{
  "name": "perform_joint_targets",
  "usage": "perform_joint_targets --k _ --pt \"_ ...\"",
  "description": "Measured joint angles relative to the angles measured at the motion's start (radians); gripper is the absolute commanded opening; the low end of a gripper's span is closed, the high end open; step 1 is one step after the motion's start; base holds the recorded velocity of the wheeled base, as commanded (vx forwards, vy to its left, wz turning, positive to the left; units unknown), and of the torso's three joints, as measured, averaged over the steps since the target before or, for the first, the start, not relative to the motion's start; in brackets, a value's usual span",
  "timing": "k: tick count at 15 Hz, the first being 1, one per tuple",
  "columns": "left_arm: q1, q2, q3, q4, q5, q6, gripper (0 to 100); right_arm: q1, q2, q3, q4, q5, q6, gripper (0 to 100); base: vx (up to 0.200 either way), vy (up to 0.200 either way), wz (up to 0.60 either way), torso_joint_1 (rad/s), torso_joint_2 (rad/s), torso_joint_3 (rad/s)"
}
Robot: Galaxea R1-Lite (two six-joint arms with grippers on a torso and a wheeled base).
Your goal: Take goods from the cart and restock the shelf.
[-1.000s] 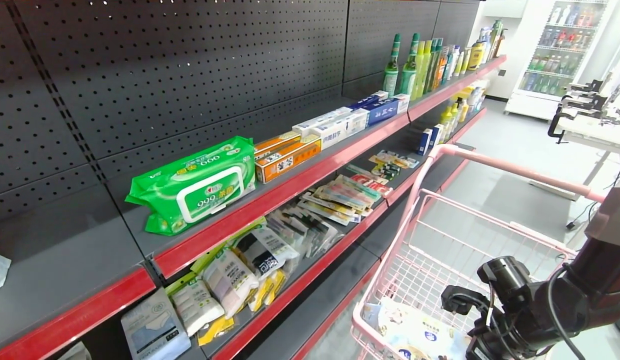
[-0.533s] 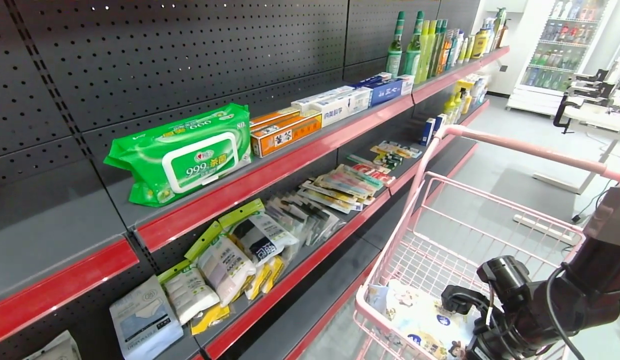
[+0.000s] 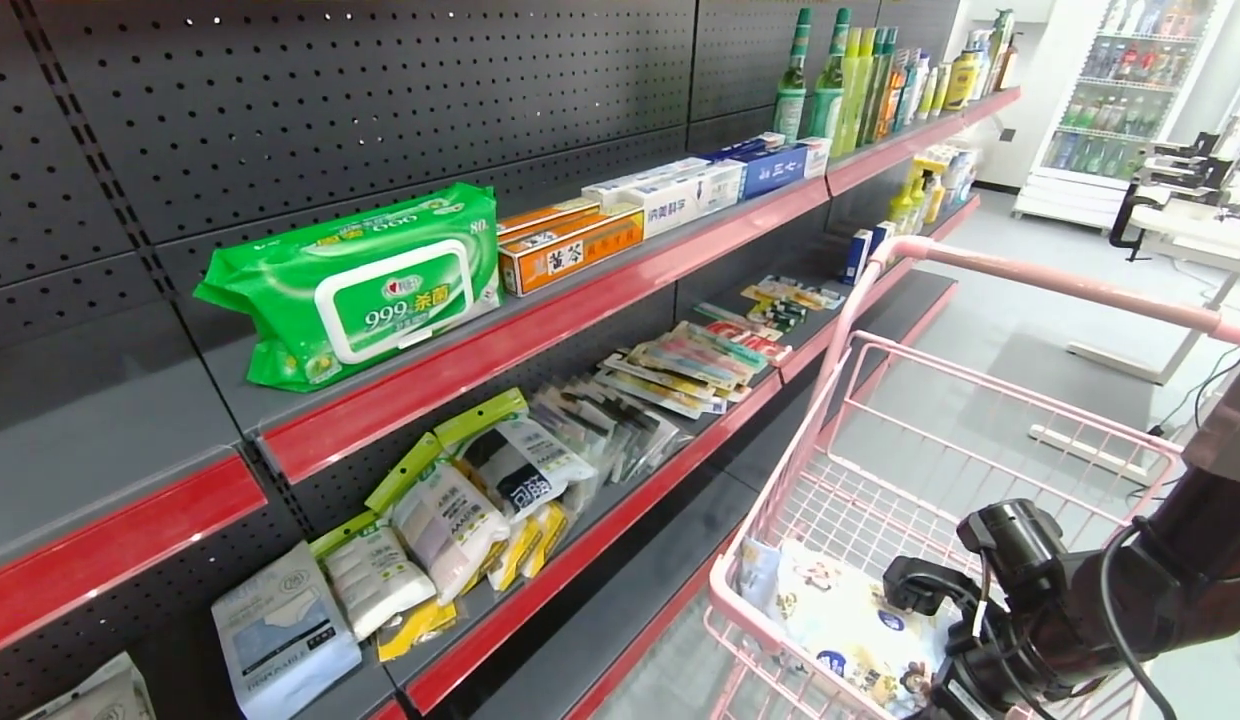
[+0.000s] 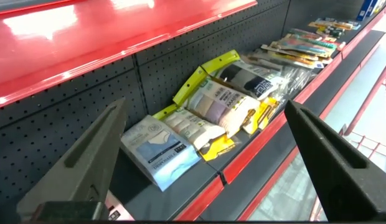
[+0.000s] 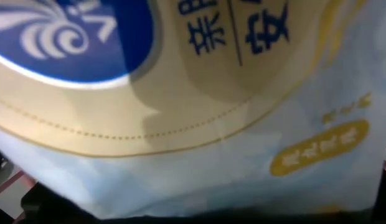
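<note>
In the head view, the right arm [image 3: 1080, 610] hangs down inside the pink cart [image 3: 1020, 405], its wrist over the pale blue packet [image 3: 840, 630] that lies in the cart's near corner on the shelf side. The right gripper is wide open. The upper shelf [image 3: 540, 325] has bare board to the left of the green wipes pack [image 3: 360, 285], a likely place for the packet.

In the left wrist view, the left gripper [image 4: 205, 155] stands wide and empty, facing the lower shelf's packets [image 4: 211, 112].

In the right wrist view, the packet [image 5: 211, 137] sits very near the camera, with a blue round mark and a yellow label on soft film.

The step in hand looks like the grasp. The packet is probably soft and may sag, so the pincer should bite across its body, not a loose seam. The lift should go straight up, clear of the cart's wire wall and rim, before swinging toward the shelf.
</note>
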Motion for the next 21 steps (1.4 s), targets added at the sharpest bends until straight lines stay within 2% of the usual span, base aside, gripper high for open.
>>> perform_joint_targets --k 6,7,11,14,16,19,21 --pt "0.000 0.000 0.000 0.000 0.000 -0.003 100 0.002 -0.013 -0.001 -0.005 0.000 -0.004 100 0.000 0.000 0.00 0.000 0.00 0.000" --pt "0.000 0.000 0.000 0.000 0.000 -0.003 100 0.004 -0.016 0.003 -0.005 0.000 -0.005 0 0.000 0.000 0.00 0.000 0.00 0.000" --pt "0.000 0.000 0.000 0.000 0.000 -0.004 100 0.008 -0.057 0.021 -0.003 -0.001 0.001 0 0.000 0.000 0.00 0.000 0.00 0.000" --pt "0.000 0.000 0.000 0.000 0.000 -0.005 100 0.004 -0.137 0.029 -0.003 -0.004 0.053 0 0.000 0.000 0.00 0.000 0.00 0.000" --pt "0.000 0.000 0.000 0.000 0.000 -0.004 100 0.006 -0.213 0.029 -0.002 -0.009 0.151 0 0.000 0.000 0.00 0.000 0.00 0.000" --pt "0.000 0.000 0.000 0.000 0.000 -0.004 100 0.010 -0.360 0.026 0.000 -0.077 0.381 0 0.000 0.000 0.00 0.000 0.00 0.000" --pt "0.000 0.000 0.000 0.001 0.000 -0.006 100 0.015 -0.489 0.029 0.014 -0.129 0.480 0 0.000 0.000 0.00 0.000 0.00 0.000"
